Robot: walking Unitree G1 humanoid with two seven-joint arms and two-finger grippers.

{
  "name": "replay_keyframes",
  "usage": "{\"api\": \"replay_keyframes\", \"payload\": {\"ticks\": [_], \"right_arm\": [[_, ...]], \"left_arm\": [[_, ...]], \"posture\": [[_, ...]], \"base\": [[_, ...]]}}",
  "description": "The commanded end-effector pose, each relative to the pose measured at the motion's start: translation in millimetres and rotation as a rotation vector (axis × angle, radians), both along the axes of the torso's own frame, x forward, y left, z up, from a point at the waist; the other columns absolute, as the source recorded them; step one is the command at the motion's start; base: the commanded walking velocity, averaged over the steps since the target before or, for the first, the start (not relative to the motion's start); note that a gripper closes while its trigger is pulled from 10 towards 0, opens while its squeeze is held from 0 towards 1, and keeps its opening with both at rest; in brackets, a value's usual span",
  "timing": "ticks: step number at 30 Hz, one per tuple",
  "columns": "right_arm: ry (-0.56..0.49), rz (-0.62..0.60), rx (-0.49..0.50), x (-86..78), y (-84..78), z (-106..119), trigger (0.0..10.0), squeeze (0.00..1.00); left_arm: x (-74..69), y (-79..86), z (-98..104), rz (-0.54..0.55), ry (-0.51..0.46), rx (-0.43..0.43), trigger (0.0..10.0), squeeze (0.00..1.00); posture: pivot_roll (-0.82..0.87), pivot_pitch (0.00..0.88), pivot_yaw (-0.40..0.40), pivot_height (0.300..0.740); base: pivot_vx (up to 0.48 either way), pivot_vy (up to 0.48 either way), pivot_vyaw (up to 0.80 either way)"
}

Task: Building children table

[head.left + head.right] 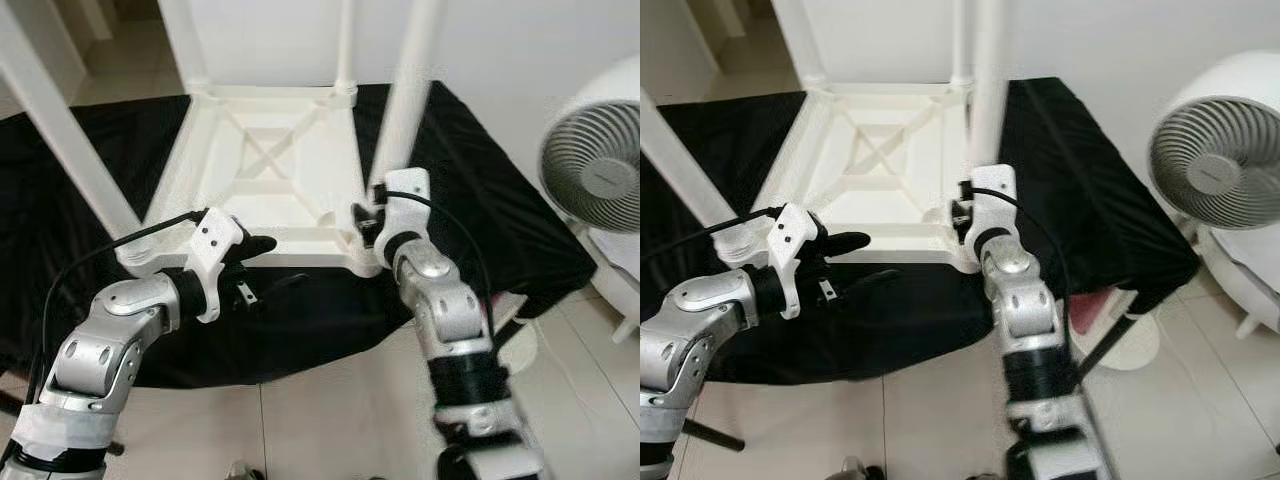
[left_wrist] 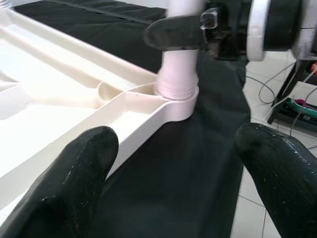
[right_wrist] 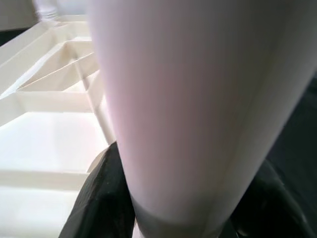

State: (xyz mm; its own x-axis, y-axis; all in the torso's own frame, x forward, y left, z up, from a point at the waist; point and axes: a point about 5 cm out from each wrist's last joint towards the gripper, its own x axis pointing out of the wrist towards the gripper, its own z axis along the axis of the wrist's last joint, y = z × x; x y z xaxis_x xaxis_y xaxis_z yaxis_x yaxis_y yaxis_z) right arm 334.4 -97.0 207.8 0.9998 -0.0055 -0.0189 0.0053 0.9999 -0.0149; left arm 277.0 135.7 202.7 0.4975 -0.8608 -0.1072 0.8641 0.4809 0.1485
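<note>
Gripping: right gripper (image 1: 366,222) has its jaws clamped around the base of the near-right white plastic table leg (image 1: 405,95), low down by its socket; in the right wrist view the leg (image 3: 188,109) sits between the two black fingers (image 3: 101,203).
Table: white plastic children's table (image 1: 270,190) lies upside down on the black cloth-covered tabletop (image 1: 470,190), ribbed underside up, legs standing upright at its corners.
Left gripper: left gripper (image 1: 262,265) hovers just off the table's near edge, jaws spread wide, holding nothing; left wrist view shows its fingers (image 2: 74,183) apart, pointing toward the gripped leg's socket (image 2: 177,101).
Surroundings: round white floor fan (image 1: 600,170) stands on the tiled floor (image 1: 330,420) to the robot's right.
</note>
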Motion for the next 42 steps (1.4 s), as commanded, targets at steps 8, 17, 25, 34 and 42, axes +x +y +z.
{"api": "replay_keyframes", "payload": {"ticks": [8,17,25,34,42], "right_arm": [[-0.042,-0.037,-0.007,-1.9,11.3,0.4,10.0,0.0],[-0.15,0.215,-0.059,-6.4,23.8,17.6,10.0,1.0],[-0.179,0.431,-0.132,-12.3,26.8,20.2,10.0,0.0],[-0.013,0.748,-0.234,3.8,9.6,-0.8,10.0,0.0],[0.04,1.092,-0.297,-4.0,17.4,-7.0,10.0,0.0]], "left_arm": [[0.7,1.9,-1.2,0.043,-0.003,0.006,10.0,0.0],[0.7,2.4,-2.1,0.049,-0.003,0.005,10.0,0.0],[1.8,2.0,-1.6,0.045,-0.006,0.005,10.0,0.0],[2.1,2.4,0.4,0.039,-0.006,0.01,10.0,0.0],[2.0,4.0,1.2,0.044,-0.004,0.015,10.0,0.0]], "posture": [[-0.05,0.117,0.025,0.74],[-0.05,0.11,0.023,0.74],[-0.06,0.108,0.03,0.74],[-0.04,0.124,0.042,0.74],[-0.03,0.127,0.04,0.74]], "base": [[0.0,0.0,0.0],[0.0,0.0,0.0],[0.0,0.0,0.0],[0.0,0.0,0.0],[0.0,0.0,0.0]]}}
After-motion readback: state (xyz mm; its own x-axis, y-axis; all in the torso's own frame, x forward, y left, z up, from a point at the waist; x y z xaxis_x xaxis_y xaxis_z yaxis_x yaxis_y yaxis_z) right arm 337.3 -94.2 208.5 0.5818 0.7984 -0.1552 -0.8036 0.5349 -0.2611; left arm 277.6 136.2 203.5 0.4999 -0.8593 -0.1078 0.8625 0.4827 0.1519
